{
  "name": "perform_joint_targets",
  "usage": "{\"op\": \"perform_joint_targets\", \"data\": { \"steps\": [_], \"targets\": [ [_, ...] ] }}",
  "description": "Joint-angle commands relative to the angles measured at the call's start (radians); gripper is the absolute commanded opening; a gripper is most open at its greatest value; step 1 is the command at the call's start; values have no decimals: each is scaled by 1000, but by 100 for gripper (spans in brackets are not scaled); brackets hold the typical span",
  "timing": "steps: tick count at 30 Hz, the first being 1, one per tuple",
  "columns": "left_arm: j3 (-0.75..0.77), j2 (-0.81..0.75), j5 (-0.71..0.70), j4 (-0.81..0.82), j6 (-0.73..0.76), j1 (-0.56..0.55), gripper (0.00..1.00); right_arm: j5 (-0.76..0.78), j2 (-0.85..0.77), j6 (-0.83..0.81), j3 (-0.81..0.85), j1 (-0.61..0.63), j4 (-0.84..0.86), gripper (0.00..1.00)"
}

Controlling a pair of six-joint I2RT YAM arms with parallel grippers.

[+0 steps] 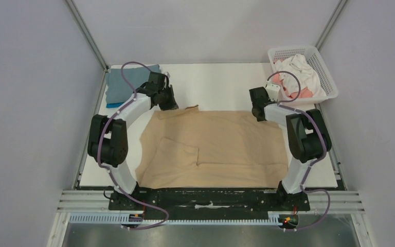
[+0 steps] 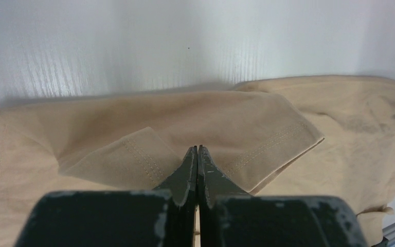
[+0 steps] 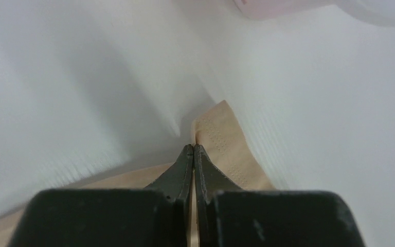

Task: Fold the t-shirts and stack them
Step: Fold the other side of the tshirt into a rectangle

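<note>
A tan-beige cloth t-shirt (image 1: 226, 149) lies spread on the white table (image 1: 221, 85). A folded grey-blue t-shirt (image 1: 121, 82) lies far-left, a white lattice basket (image 1: 325, 69) far-right.

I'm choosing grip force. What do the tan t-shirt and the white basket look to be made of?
The tan t-shirt looks like soft matte knit cloth, probably cotton: it drapes in folds and shows double-stitched hems. The basket seems rigid white plastic, smooth-finished, given its moulded lattice walls.
</note>
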Motion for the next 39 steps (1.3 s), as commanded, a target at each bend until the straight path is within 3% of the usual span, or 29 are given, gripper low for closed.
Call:
{"op": "perform_joint_targets", "data": {
  "steps": [1, 8, 23, 35, 39],
  "targets": [
    [-48, -104, 9, 38, 6, -15, 2, 3, -143, -47, -85, 7, 49, 0],
    [-199, -238, -30, 56, -27, -44, 2, -6, -338, -66, -277, 67, 86, 0],
    [-568, -807, -176, -96, -251, -86, 2, 68, -775, -76, -513, 177, -55, 0],
    [-738, -1050, -161, -207, -308, -103, 2, 36, -947, -12, -627, 229, -206, 0],
    [-790, -1091, -114, -224, -344, -105, 2, -2, -981, 63, -689, 241, -261, 7]
  ]
}}
